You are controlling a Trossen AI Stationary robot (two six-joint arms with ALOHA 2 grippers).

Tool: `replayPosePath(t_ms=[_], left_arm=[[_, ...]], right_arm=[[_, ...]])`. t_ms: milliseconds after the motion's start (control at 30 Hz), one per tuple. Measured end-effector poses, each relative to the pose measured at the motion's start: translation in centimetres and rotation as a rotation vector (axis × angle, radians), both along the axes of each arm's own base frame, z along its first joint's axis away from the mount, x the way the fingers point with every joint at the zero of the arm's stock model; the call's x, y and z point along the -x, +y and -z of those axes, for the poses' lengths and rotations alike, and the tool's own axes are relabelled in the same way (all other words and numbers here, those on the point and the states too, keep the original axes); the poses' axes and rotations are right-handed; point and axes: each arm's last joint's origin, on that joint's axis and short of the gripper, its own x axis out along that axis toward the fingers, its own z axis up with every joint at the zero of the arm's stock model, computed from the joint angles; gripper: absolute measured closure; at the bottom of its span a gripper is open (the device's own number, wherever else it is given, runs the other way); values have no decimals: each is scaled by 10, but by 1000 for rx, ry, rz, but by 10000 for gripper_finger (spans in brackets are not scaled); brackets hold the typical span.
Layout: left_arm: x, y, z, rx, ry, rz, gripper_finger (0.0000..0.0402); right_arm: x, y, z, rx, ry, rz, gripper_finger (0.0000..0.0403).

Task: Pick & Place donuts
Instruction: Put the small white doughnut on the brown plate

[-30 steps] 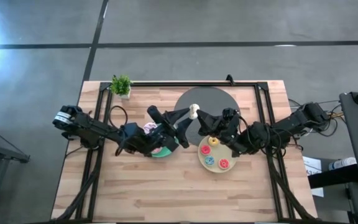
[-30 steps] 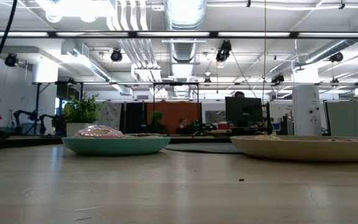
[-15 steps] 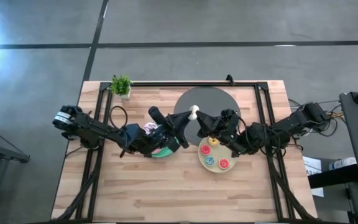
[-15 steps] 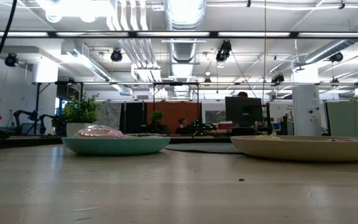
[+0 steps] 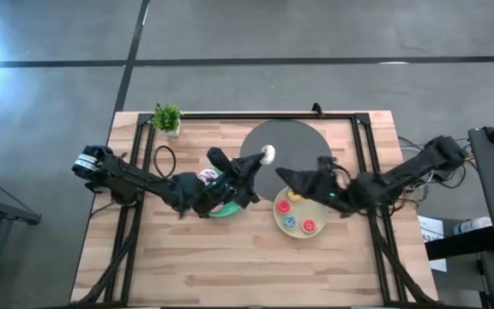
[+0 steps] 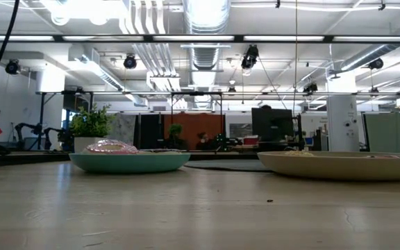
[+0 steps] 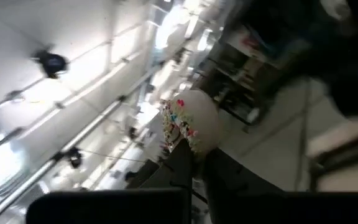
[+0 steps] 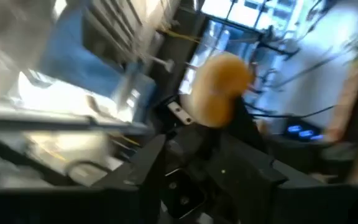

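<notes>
The lilac-white sprinkled donut [image 5: 267, 154] hangs in the air above the dark round mat [image 5: 288, 148], and my left gripper [image 5: 257, 160] is shut on it. The left wrist view shows its sprinkled face [image 7: 180, 119]. My right gripper [image 5: 286, 178] stands open a little to the donut's right, touching nothing; in its wrist view the donut [image 8: 219, 88] shows beyond its spread fingers. A pink donut [image 5: 206, 177] lies on the teal plate [image 5: 223, 211]. Several tiny donuts [image 5: 288, 221] lie on the pale-yellow plate [image 5: 277, 220]. My left gripper pinches the sprinkled donut by its rim [image 7: 191, 146] between its two fingers. The fingers come from the table's left, slanting toward the far edge. The donut is lifted clear, above the mat, beyond the fingertips.
A small potted plant [image 5: 167, 118] stands at the far left corner. A black frame [image 5: 256, 115] runs along the table's far edge and sides. In the low view the teal plate [image 6: 129, 161] and the pale-yellow plate [image 6: 342, 165] rest on the wood, with bare wood in front.
My left gripper has shut on the sprinkled donut, which my right gripper was holding in the air. My right gripper has opened, let go and drawn back toward the table's right edge. The donut has stayed where it was.
</notes>
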Motion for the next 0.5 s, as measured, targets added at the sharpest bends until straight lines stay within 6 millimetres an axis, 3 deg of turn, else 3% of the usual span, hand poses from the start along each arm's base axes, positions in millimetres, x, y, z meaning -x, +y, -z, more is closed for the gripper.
replayPosePath(t_ms=[133,300,400,500], left_arm=[[-8,-4,20,58,145,78,401],[-22,-8,57,224,301,287,401],[-40,-9,84,260,330,322,401],[-63,-11,113,268,378,346,401]], right_arm=[[40,8,-10,134,193,43,238],[83,20,-26,219,445,173,237],[95,21,-38,224,499,210,239],[95,21,-45,224,538,207,239]])
